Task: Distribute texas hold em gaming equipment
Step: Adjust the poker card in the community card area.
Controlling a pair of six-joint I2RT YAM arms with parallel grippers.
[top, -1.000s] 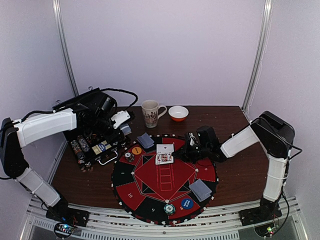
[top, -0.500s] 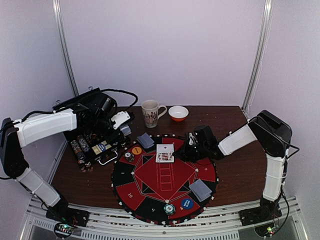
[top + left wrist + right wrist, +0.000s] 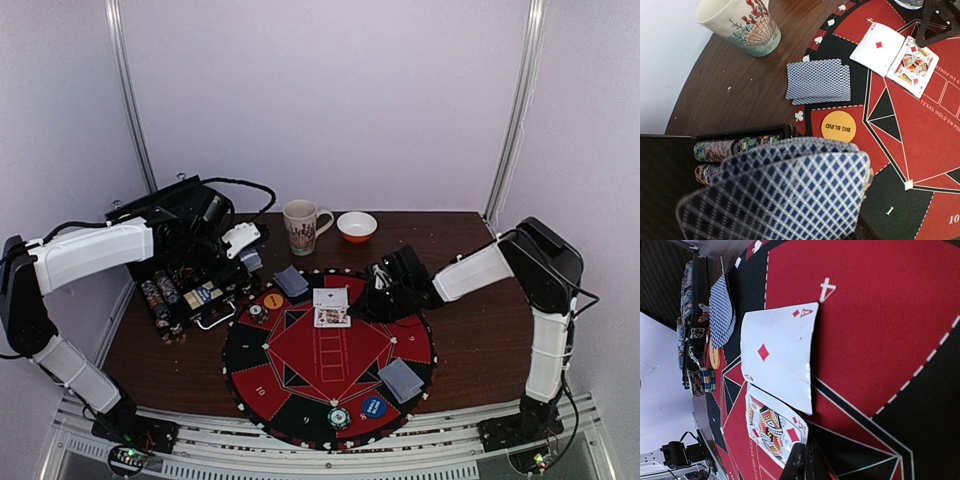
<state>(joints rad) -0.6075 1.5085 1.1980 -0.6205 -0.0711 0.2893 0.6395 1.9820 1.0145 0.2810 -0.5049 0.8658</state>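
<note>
A fan of blue-checked playing cards [image 3: 790, 195] fills the bottom of the left wrist view and hides the fingers. My left gripper [image 3: 245, 250] is shut on it, above the case's edge. On the red-and-black mat [image 3: 330, 350] lie a face-up ace of diamonds [image 3: 777, 357] and king of diamonds [image 3: 772, 432]. My right gripper [image 3: 805, 460] is shut, its tips pinching the king's edge between them. Two face-down cards [image 3: 818, 81] lie by the orange BIG BLIND disc [image 3: 838, 127]. Another face-down pair [image 3: 401, 379], a blue disc [image 3: 373, 406] and a striped chip [image 3: 339, 417] lie on the near side.
The open black case [image 3: 170, 295] with rows of striped chips stands at the left of the table. A painted mug [image 3: 301, 226] and a small orange-rimmed bowl [image 3: 357, 227] stand behind the mat. Bare brown table [image 3: 480, 350] lies to the right.
My right arm has shifted slightly left, its gripper staying at the face-up cards' right side. The left arm and its cards have not moved.
</note>
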